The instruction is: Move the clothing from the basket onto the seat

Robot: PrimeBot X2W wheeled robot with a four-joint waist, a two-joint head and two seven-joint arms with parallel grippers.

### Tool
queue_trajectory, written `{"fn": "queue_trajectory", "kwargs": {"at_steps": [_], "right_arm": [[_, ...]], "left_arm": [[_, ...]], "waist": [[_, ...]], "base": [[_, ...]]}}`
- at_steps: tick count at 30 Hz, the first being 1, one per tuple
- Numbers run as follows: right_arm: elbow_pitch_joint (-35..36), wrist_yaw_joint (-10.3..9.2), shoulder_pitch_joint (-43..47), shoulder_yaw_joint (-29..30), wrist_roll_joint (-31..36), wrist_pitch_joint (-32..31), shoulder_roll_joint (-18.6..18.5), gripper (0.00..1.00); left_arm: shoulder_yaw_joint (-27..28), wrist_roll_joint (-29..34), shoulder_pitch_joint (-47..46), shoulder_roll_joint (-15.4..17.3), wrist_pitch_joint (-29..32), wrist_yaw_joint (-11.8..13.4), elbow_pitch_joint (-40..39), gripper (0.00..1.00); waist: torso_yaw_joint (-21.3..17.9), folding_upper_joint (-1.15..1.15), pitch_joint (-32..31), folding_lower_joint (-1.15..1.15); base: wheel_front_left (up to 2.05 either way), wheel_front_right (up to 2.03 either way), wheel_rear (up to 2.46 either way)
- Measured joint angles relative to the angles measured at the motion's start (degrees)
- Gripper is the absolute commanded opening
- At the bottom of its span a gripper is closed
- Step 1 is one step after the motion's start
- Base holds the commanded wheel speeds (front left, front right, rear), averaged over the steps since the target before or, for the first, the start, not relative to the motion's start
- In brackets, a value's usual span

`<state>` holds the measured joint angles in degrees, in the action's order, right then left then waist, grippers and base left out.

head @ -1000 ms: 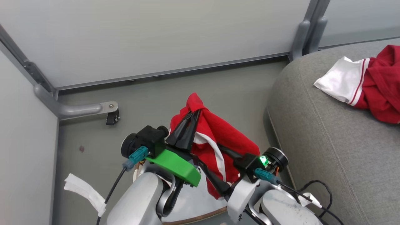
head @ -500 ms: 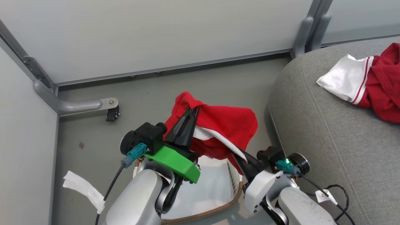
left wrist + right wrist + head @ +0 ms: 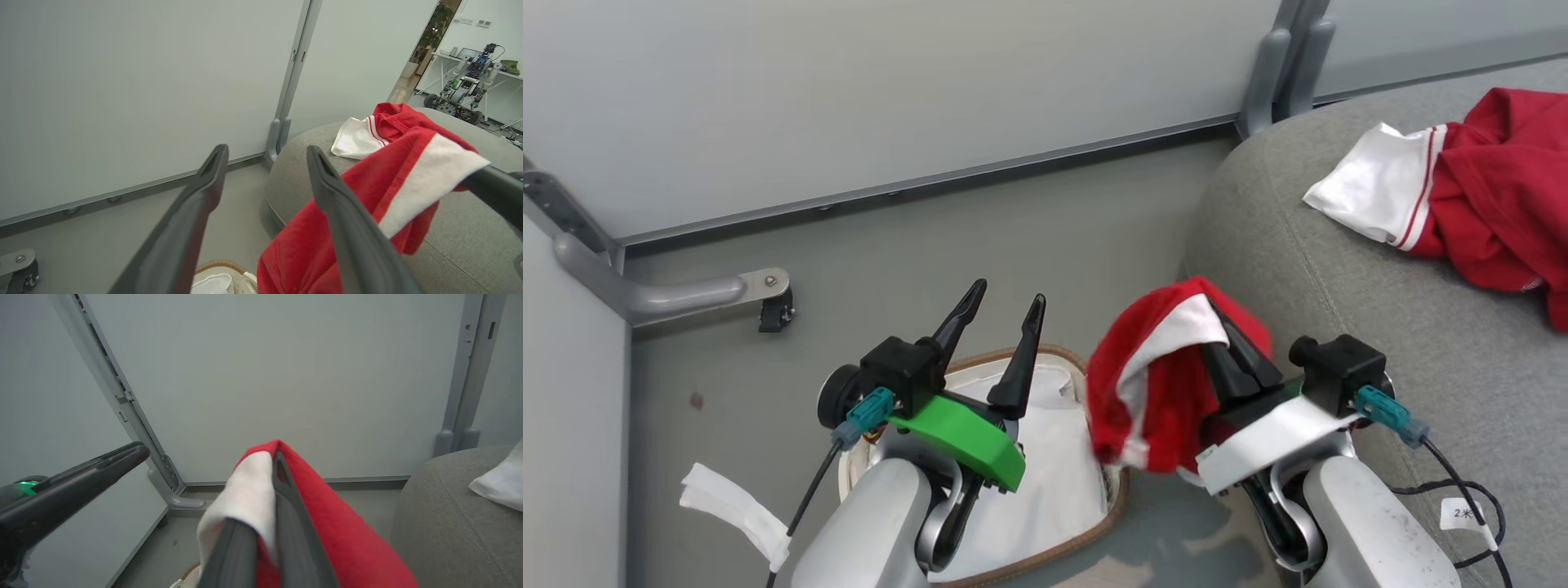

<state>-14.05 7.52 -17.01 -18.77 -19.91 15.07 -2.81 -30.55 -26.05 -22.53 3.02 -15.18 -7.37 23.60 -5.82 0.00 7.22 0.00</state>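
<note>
A red garment with a white panel (image 3: 1160, 384) hangs in the air from my right gripper (image 3: 1217, 314), which is shut on it beside the seat's rounded edge. It also drapes over the fingers in the right wrist view, red garment (image 3: 327, 522), and shows in the left wrist view, garment (image 3: 367, 196). My left gripper (image 3: 1005, 298) stands open and holds nothing above the basket (image 3: 1058, 355), whose white liner (image 3: 1054, 457) shows. A second red-and-white garment (image 3: 1462, 188) lies on the grey seat (image 3: 1339, 278), also seen from the left wrist as second garment (image 3: 367, 130).
A pale partition wall (image 3: 890, 98) with a metal foot and caster (image 3: 768, 306) stands behind the basket. A white strap (image 3: 731, 506) hangs on my left arm's cable at the left. A black cable with a tag (image 3: 1462, 510) hangs from my right arm in front of the seat.
My left gripper has let go of the garment and opened. The right gripper has carried the garment to the right toward the seat. The camera has turned right a little.
</note>
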Motion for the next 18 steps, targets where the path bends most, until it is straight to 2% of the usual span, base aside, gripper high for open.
{"fn": "queue_trajectory", "kwargs": {"at_steps": [6, 18], "right_arm": [[3.8, 0.00, 1.5, 0.2, -1.2, 0.0, 0.0, 0.00], [7.6, 0.00, 4.5, 4.4, -2.6, 0.0, -0.1, 0.00]], "left_arm": [[1.4, 1.2, 0.9, 1.2, 0.0, 0.0, 0.2, 1.00], [2.0, 2.4, 2.2, 2.3, 0.0, 0.0, 0.4, 1.00]], "waist": [[-4.3, 0.00, 0.8, 0.00], [-16.9, 0.00, 2.7, 0.00]], "base": [[0.00, 0.00, 0.00], [0.00, 0.00, 0.00]]}}
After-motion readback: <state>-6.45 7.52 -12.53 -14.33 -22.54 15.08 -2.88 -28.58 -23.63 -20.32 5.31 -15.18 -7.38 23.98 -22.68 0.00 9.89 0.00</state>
